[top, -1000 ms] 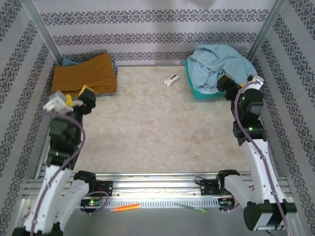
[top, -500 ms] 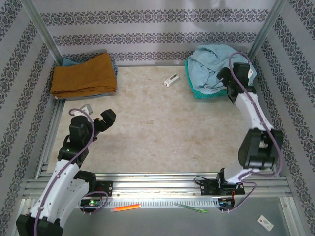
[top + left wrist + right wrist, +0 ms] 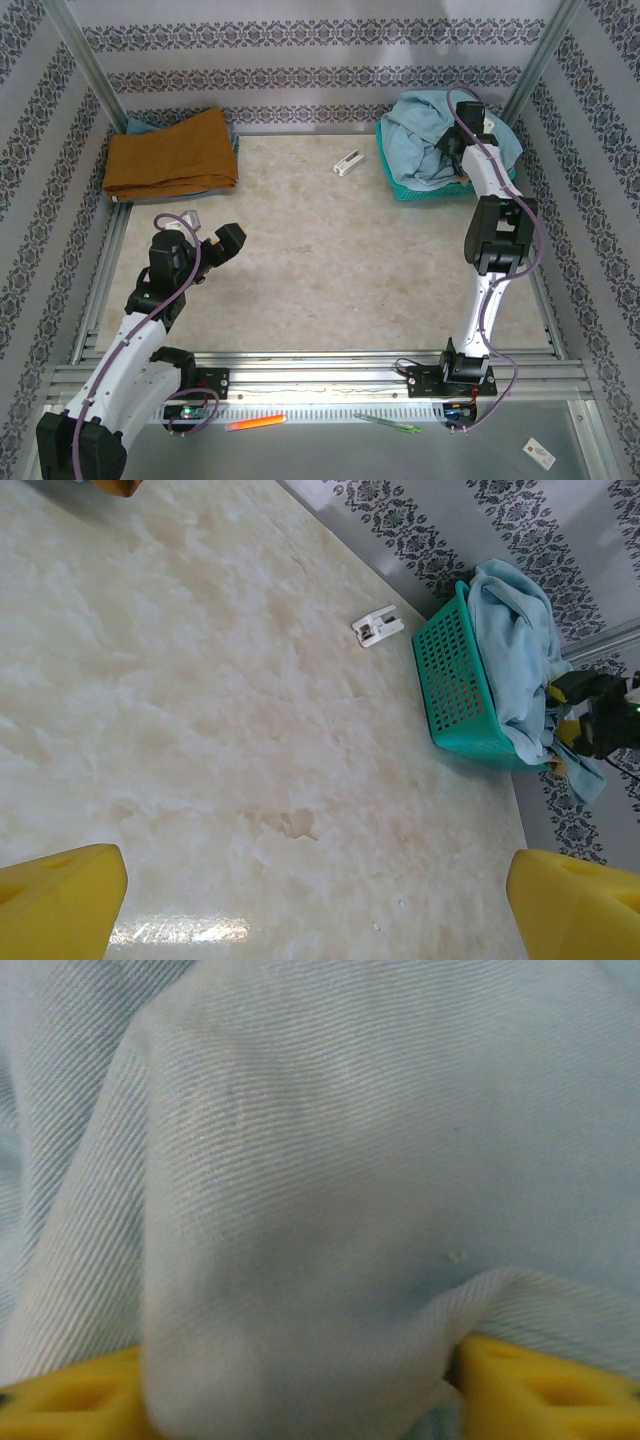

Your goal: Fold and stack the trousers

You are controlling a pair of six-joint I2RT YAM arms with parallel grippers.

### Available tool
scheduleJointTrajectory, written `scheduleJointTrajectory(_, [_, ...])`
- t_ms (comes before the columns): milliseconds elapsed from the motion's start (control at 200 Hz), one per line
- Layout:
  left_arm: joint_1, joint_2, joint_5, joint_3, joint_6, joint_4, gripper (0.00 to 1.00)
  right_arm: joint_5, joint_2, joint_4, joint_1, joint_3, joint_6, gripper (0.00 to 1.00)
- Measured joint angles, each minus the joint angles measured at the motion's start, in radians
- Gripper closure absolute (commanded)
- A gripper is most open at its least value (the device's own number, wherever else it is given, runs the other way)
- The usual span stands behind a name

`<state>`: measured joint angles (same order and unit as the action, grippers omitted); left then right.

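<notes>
The biggest change is in the right arm [image 3: 495, 240]: a second ago it was folded up short of the basket, and now it stretches long across the desk [image 3: 330, 270], its wrist over the heap. The left arm [image 3: 140, 320] has swung away from the rust-orange garment [image 3: 170, 150] at the far left and come down low over the bare left side of the desk.

The trousers [image 3: 420, 135] lie as before, a crumpled sky-blue pile in the teal basket [image 3: 402, 190] at the far right corner, spilling over its rim. The right gripper [image 3: 452, 150] has dropped into that pile. Its wrist view shows a fold of cloth bulging between the two yellow pads [image 3: 540, 1390], so I read it as pinching the trousers (how firmly, I cannot say). The left gripper [image 3: 218, 243] stands spread wide, holding nothing. To me this means the pull out of the basket is about to start; no folding is done yet.

As for what I can't make out:
- The trousers are so bunched that waistband and legs cannot be told apart.
- From above, the right gripper's fingertips are buried in cloth.
- The small white object [image 3: 347, 162] near the basket is too small to identify.
</notes>
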<state>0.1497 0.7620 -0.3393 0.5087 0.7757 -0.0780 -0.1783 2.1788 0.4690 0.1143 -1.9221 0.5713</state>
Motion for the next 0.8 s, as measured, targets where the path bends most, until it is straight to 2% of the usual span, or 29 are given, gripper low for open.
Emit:
scheduleJointTrajectory(70, [0.000,0.000,0.003,0.000,0.000,0.000,0.03,0.034,0.021,0.011,0.005,-0.029,-0.006,1.00])
scheduleJointTrajectory(260, [0.000,0.013,-0.001,0.019,0.001,0.003,0.07,0.055,-0.068,-0.022,-0.009,0.046,-0.029,1.00])
scheduleJointTrajectory(405, [0.002,0.035,-0.025,0.063,0.004,0.004,0.10,0.044,-0.266,-0.056,-0.061,0.175,-0.050,1.00])
scheduleJointTrajectory(799, [0.014,-0.066,-0.049,0.176,0.000,-0.052,0.11,0.058,-0.851,-0.056,-0.385,0.243,-0.165,1.00])
